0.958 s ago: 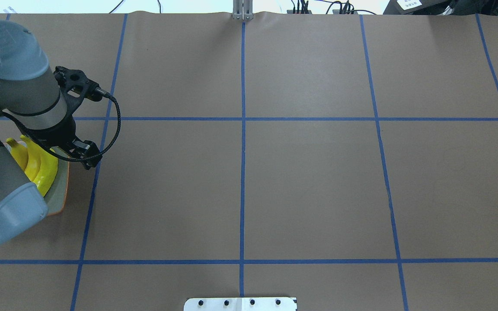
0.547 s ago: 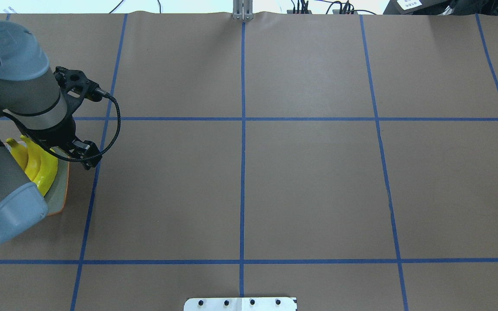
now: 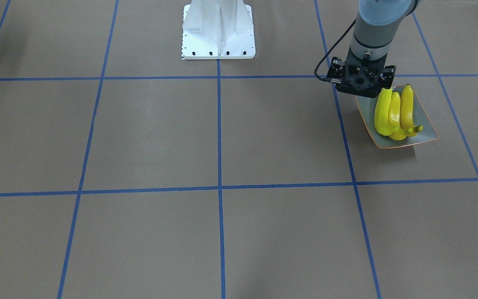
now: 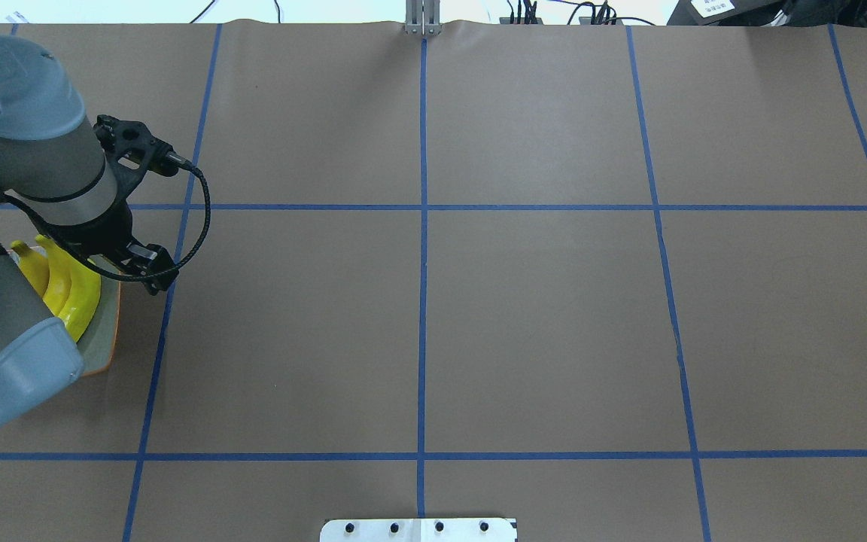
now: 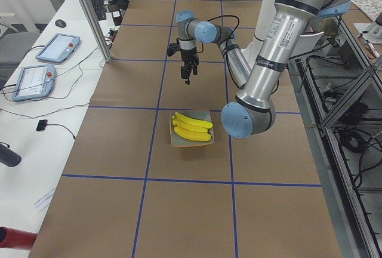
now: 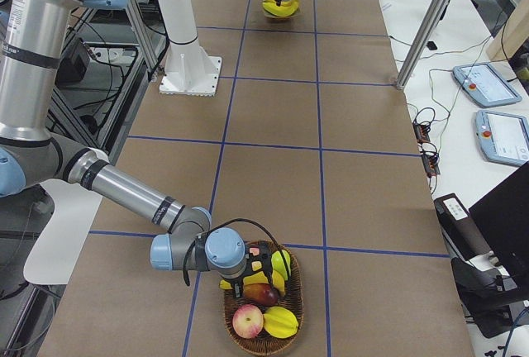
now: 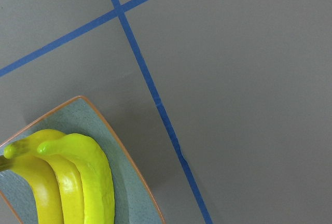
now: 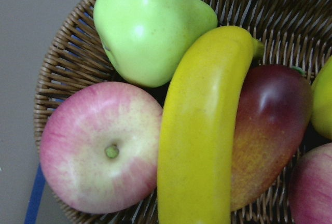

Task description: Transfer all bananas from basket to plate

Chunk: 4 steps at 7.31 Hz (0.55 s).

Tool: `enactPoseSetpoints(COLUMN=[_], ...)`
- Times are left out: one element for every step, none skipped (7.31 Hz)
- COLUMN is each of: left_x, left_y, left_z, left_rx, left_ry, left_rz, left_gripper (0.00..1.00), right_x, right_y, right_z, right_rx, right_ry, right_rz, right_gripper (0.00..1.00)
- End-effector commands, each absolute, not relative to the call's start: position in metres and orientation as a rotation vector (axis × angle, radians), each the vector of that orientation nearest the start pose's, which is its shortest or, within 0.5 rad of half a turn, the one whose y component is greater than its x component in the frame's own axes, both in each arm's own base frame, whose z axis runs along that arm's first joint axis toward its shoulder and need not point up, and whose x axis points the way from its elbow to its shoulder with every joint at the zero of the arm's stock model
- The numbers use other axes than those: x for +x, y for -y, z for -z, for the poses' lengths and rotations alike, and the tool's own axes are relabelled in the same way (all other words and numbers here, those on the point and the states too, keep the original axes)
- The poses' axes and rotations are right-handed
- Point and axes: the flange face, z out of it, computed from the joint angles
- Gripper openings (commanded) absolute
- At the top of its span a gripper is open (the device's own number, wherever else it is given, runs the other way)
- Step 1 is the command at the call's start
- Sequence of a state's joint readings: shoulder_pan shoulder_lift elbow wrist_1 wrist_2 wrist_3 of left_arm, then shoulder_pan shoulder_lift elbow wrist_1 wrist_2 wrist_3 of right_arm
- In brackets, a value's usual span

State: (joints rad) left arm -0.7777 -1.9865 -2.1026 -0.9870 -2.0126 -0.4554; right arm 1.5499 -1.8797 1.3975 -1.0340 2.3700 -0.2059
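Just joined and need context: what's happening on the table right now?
A two-arm transfer is in progress. Three bananas lie side by side on the plate, and the left arm's tool hangs above it with nothing seen in it. The right arm's tool is down at the basket, where one banana lies among a pear, an apple and a mango. The left tool is open, and the right one is partly open; whether it is closing cannot be told.
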Motion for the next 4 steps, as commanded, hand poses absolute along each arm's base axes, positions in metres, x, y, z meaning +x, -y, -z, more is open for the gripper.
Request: enactPoseSetpoints(left_x=[0.312, 0.312, 0.312, 0.312], left_y=[0.433, 0.433, 0.433, 0.435], left_z=[-0.281, -0.281, -0.28, -0.28], left_rx=[0.036, 0.036, 0.038, 0.046], left_ry=[-0.568, -0.568, -0.57, -0.575], left_rz=[-0.41, -0.411, -0.41, -0.41], left_gripper=[1.0, 1.0, 1.0, 1.0], right_x=[0.055, 0.054, 0.058, 0.075], right_y=[0.329, 0.335, 0.339, 0.344], right_z=[-0.806, -0.796, -0.786, -0.77], right_rx=[0.149, 0.176, 0.215, 0.265], right_ry=[0.795, 0.816, 0.827, 0.817], right_rz=[0.254, 0.273, 0.293, 0.26], right_gripper=[0.0, 0.0, 0.0, 0.0])
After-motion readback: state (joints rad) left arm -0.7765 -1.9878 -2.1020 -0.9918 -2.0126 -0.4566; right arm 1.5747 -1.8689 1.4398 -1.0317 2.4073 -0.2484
